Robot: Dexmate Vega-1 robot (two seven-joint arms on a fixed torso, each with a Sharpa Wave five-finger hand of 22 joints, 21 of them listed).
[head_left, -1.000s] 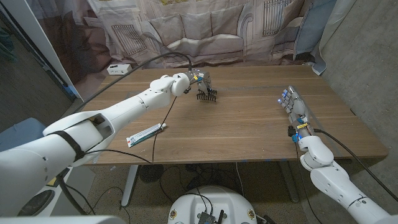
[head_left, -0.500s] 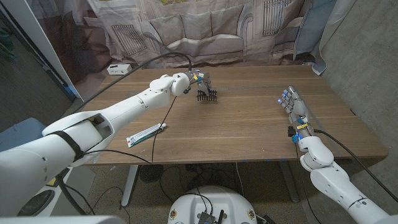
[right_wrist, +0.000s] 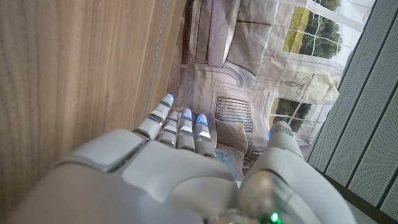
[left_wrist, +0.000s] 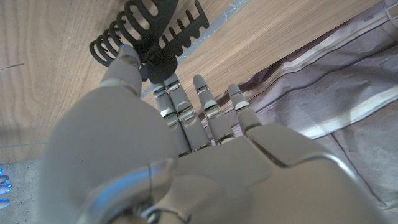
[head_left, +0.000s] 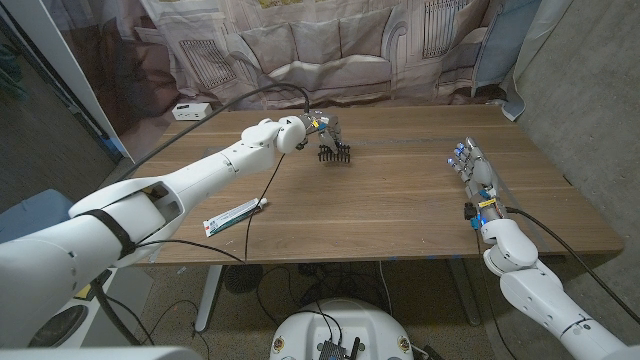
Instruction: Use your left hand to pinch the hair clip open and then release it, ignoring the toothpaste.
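The left hand [head_left: 322, 128] is at the far middle of the wooden table [head_left: 400, 205], its white arm stretched from the near left corner across the left half of the top. Its thumb and two fingers pinch the hair clip [head_left: 333, 152] at the clip's upper end; the left wrist view shows the thumb tip against the clip's hinge and the remaining fingers [left_wrist: 205, 102] lying straight and spread apart beside it, not wrapped round anything.

The hair clip [left_wrist: 146, 34] is a black plastic claw clip with two rows of curved, looped teeth. In the head view it stands upright with the teeth pointing down at the tabletop, just below the hand. In the left wrist view the two rows of teeth stand apart, so the jaws are open at least a little; whether the teeth touch the wood cannot be told.

The right hand [head_left: 472, 172] is well apart from the clip, near the right edge of the table, fingers extended toward the far side and holding nothing; the right wrist view shows the hand [right_wrist: 186, 155] with fingers straight and side by side next to the wood.

A toothpaste tube [head_left: 235, 216], white with green and red print, lies near the left front edge of the table, beneath the left arm and far from the clip.
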